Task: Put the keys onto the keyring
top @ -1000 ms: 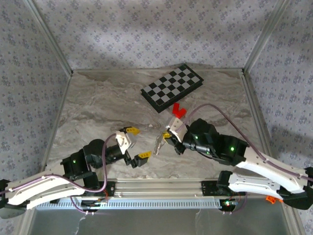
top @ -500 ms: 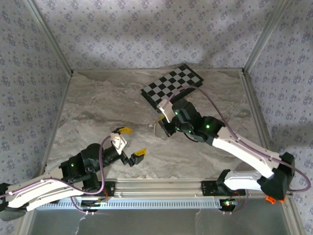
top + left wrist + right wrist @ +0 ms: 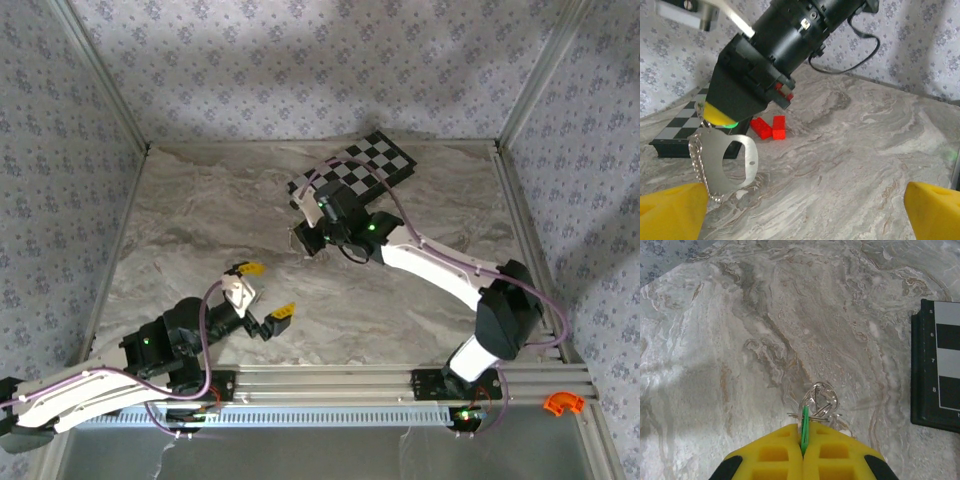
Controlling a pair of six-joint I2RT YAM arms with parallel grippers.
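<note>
One key [image 3: 722, 161], keyring [image 3: 695, 159], board [image 3: 671, 133]; two blocks [image 3: 779, 127]

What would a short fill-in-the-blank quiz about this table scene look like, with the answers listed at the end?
1. The right gripper is shut on the keys, whose head is coloured ____.
2. The left gripper holds nothing, and its jaws stand ____.
3. The red blocks lie on the table next to the ____ board.
4. The keyring dangles under the ____ arm's fingers.

Missing words: green; open; checkered; right.

overhead view, two close wrist views
</note>
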